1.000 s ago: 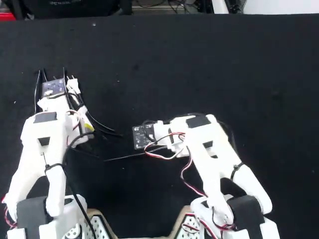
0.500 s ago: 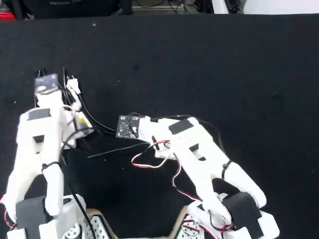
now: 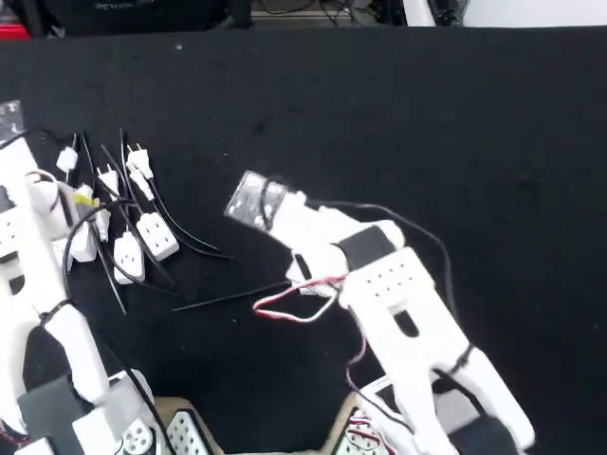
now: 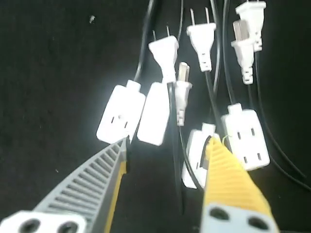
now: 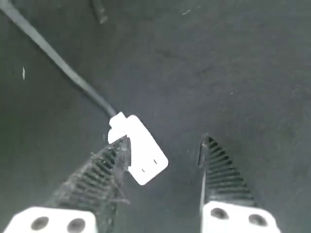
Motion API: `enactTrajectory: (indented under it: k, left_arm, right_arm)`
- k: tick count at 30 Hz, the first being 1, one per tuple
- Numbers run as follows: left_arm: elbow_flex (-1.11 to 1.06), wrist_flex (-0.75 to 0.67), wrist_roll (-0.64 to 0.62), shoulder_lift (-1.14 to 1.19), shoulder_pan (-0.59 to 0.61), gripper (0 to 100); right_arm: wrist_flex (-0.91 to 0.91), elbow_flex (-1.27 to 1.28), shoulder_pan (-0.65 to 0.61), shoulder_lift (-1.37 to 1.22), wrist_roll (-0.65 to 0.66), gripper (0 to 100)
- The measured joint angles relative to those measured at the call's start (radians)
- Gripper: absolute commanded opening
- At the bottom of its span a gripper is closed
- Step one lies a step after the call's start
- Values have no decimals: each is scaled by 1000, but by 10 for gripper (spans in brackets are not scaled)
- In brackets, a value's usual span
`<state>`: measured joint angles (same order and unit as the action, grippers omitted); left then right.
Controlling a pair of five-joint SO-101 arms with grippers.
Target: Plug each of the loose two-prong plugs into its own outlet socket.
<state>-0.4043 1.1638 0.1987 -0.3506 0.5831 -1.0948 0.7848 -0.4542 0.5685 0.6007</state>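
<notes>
Twice repositioned: swung left gripper [image 4: 167,141], spread open, off the cords [image 3: 128,251]; brought right gripper [image 5: 165,140], also spread, nearer them, beside one socket [image 5: 141,153]. Plugged nothing yet.

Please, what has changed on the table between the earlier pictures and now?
The left gripper has swung away to the left edge of the table, uncovering the plugs and sockets it was above. The right gripper has moved toward the far side and a little left. Both are open now, and the right one has let go of the socket on the middle cord. That cord and its socket have shifted a little left; the other plugs and sockets in view lie where they were.
</notes>
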Motion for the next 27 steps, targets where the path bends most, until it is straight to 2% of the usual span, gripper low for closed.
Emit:
enactTrajectory:
  k: [7,11,16,18,27]
  left_arm:
    - [209,58,-40,273,-34,261]
    - [446,153,-130,485,-127,261]
    - [802,252,-196,747,-226,261]
    - [942,281,-232,861,-242,261]
    - [1521,537,-394,1304,-255,257]
  right_arm:
    - [284,221,0,80,-239,201]
    - [396,313,0,118,-258,201]
    - [425,338,127,161,-265,201]
    - [453,362,164,164,-265,201]
    - [531,408,167,166,-265,201]
